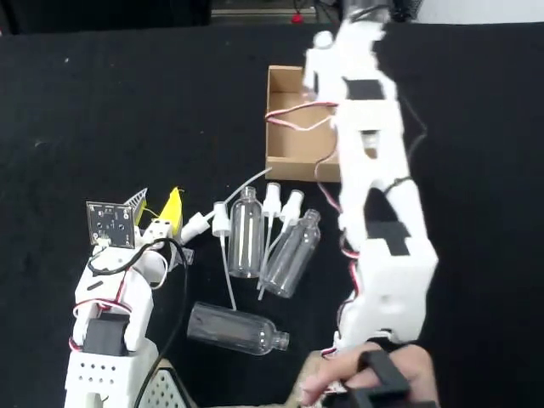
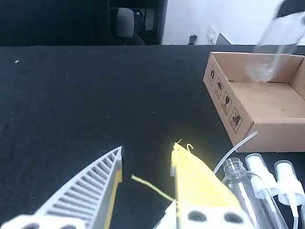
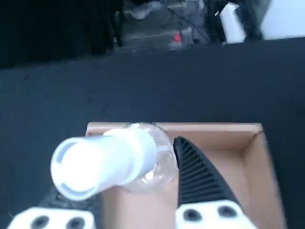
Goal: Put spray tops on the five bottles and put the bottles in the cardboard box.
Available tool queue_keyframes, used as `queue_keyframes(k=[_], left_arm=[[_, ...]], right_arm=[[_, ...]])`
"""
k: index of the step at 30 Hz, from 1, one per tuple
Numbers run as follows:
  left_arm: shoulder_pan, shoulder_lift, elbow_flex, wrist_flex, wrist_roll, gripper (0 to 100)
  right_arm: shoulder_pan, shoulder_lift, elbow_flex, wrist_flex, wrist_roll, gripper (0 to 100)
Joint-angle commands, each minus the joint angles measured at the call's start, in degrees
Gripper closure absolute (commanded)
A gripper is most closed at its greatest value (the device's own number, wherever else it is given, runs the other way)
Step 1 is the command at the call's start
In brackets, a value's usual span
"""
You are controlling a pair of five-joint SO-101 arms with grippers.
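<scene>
Upper centre, my right gripper (image 3: 127, 181) clamps a likely light, slick bottle (image 3: 159, 167) near its neck over the box (image 1: 278, 93); left gripper (image 2: 147, 152) spread, empty.

We saw the left gripper (image 2: 147, 149) with its jaws apart over the black table (image 2: 71, 95), one finger ribbed and pale, the other yellow. Just beside the yellow finger lay an uncapped bottle (image 2: 240, 180), with a spray top (image 2: 259, 167) and a second spray top (image 2: 286, 172) close by it. Farther off stood the open cardboard box (image 2: 228, 102), and a blurred clear bottle (image 2: 279, 36) hung over it.
</scene>
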Motion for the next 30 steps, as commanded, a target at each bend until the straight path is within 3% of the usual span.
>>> queue_keyframes(k=[1, 15, 30], left_arm=[[0.3, -0.3, 1.2, 0.2, -0.3, 84], [0.3, -0.3, 1.2, 0.2, -0.3, 84], [0.3, -0.3, 1.2, 0.2, -0.3, 84]], right_arm=[[-1.4, 1.1, -3.7, -6.1, 0.0, 94.6], [-5.9, 4.1, -3.2, -12.0, 0.0, 94.3], [-0.8, 8.7, -2.7, -11.5, 0.0, 94.6]])
